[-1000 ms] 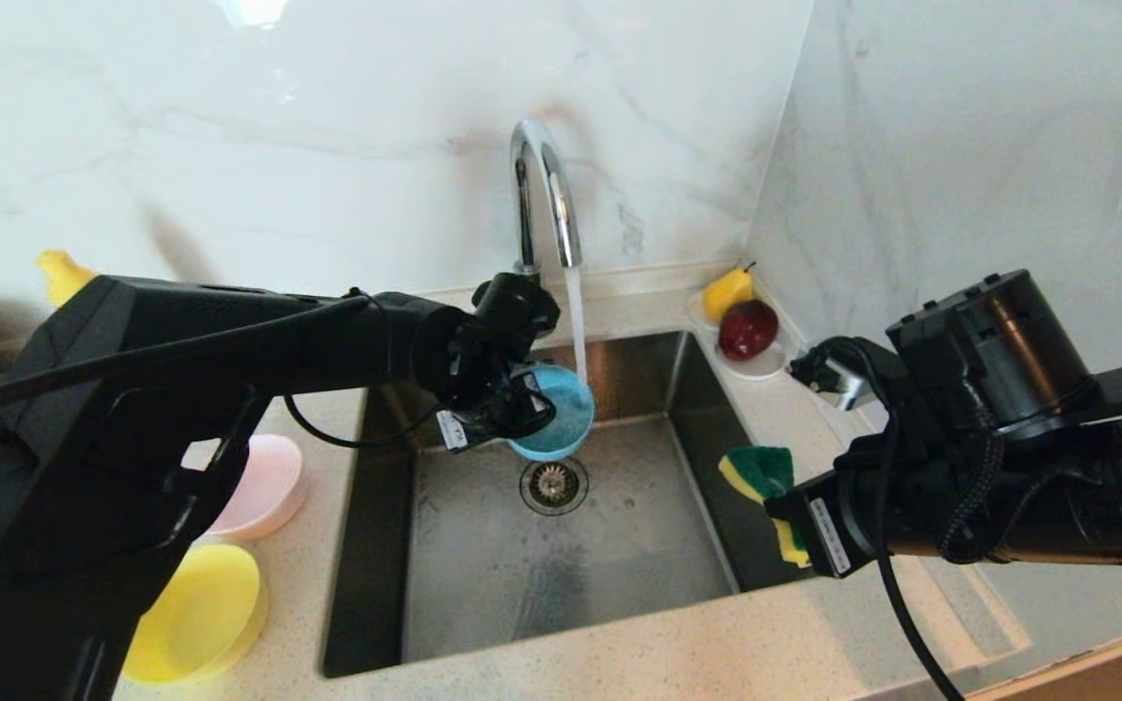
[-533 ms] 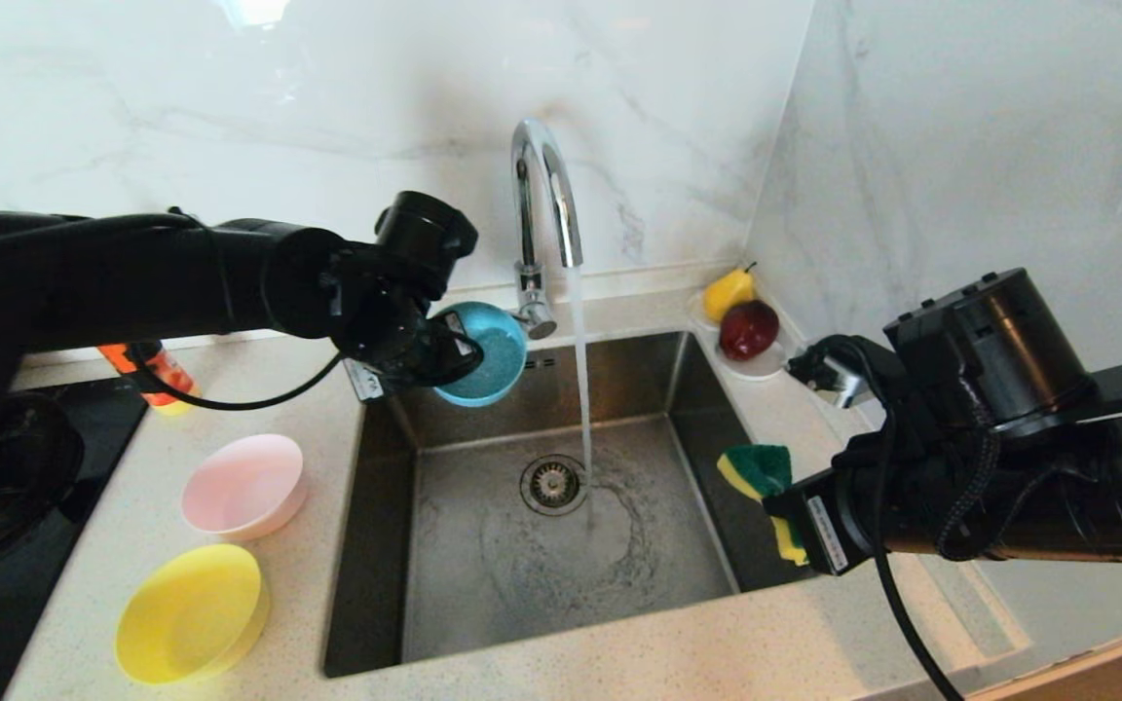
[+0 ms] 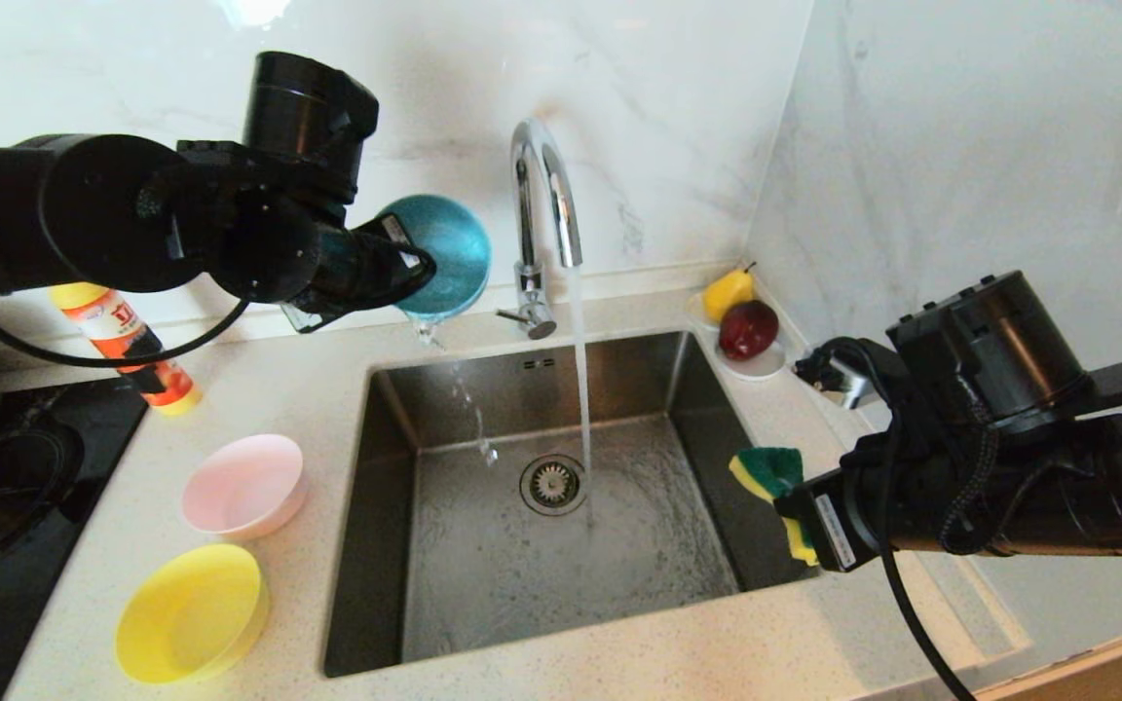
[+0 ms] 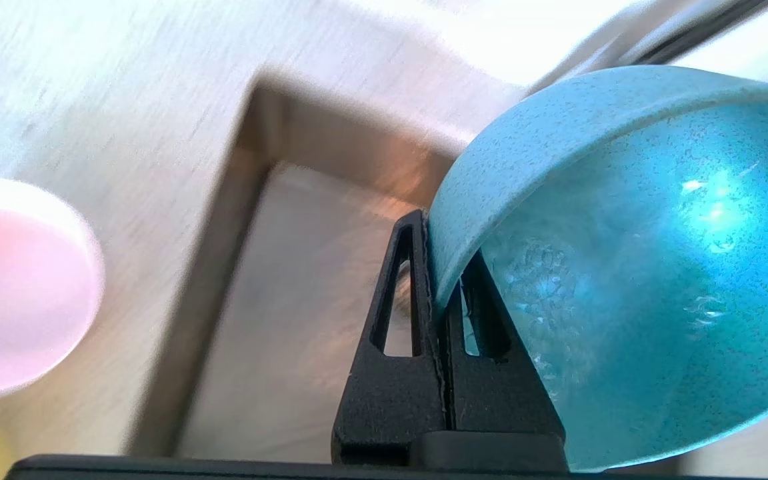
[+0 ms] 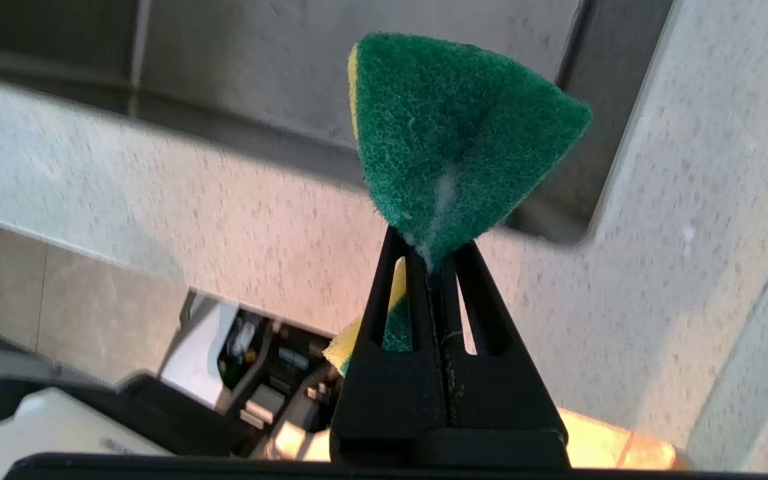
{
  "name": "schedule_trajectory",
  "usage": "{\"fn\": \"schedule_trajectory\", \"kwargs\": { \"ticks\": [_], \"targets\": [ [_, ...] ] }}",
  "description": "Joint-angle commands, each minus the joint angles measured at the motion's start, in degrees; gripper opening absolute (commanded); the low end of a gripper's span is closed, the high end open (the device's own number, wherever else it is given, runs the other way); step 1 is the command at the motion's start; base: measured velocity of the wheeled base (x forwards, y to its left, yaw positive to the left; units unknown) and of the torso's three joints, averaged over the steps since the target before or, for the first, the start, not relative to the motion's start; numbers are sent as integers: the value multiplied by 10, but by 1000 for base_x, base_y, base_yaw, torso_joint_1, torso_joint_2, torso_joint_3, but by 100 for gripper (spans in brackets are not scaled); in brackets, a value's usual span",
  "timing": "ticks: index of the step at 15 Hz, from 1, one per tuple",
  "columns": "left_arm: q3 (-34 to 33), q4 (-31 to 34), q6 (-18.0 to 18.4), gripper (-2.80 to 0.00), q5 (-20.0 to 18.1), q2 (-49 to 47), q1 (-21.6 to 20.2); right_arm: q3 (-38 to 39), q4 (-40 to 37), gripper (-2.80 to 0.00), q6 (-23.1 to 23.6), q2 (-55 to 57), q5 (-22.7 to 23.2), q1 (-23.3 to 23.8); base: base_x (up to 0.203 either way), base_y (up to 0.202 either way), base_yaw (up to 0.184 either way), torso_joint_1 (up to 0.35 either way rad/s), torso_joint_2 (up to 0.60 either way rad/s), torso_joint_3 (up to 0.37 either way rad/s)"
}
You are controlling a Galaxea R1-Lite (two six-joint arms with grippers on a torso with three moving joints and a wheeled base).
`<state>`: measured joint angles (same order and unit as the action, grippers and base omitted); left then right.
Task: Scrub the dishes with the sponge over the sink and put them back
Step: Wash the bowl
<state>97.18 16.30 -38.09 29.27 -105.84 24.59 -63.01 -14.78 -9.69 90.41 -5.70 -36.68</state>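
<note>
I am holding the blue bowl [image 3: 444,255] by its rim in my left gripper [image 3: 403,268], jaws clamped tight on the wall, one finger inside and one outside. The bowl is tipped on edge, up at about eleven o'clock from the drain [image 3: 553,483], above the sink's [image 3: 561,594] back left corner and just left of the faucet [image 3: 543,209]. Water is dribbling from its lower edge into the sink. Water is also running from the faucet, landing just right of the drain.

My right gripper [image 3: 790,506] is pinching the sponge [image 3: 767,474] hard, folding it so the green face is bulging outward. It is hanging at three o'clock from the drain, over the sink's right edge.

The pink bowl [image 3: 243,485] and yellow bowl [image 3: 191,611] are sitting on the counter [image 3: 717,652] at nine and eight o'clock from the drain, near each other, both mouth up. A bottle [image 3: 128,341] is standing by the wall beyond them, and a saucer [image 3: 751,362] of fruit is sitting in the far right corner at one o'clock.
</note>
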Motion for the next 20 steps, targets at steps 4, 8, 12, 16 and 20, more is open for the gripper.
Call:
{"fn": "schedule_trajectory", "kwargs": {
  "ticks": [4, 8, 12, 16, 20],
  "targets": [
    [0, -90, 60, -280, 0, 37, 7, -9, -10, -280, -1, 4, 1, 0, 0, 0, 0, 0, 0, 0],
    [-10, -202, 149, -280, -7, 50, 8, -9, -9, -280, -4, 15, 4, -1, 0, 0, 0, 0, 0, 0],
    [-93, -370, 198, -280, -76, 63, 8, -7, -9, -280, -6, 17, 5, -1, 0, 0, 0, 0, 0, 0],
    [-162, -547, 280, -280, -128, 81, 8, -9, -8, -280, -6, 15, 5, -1, 0, 0, 0, 0, 0, 0],
    [-197, -643, 312, -280, -133, 87, 8, -8, -8, -280, -7, 22, 6, -1, 0, 0, 0, 0, 0, 0]
  ]
}}
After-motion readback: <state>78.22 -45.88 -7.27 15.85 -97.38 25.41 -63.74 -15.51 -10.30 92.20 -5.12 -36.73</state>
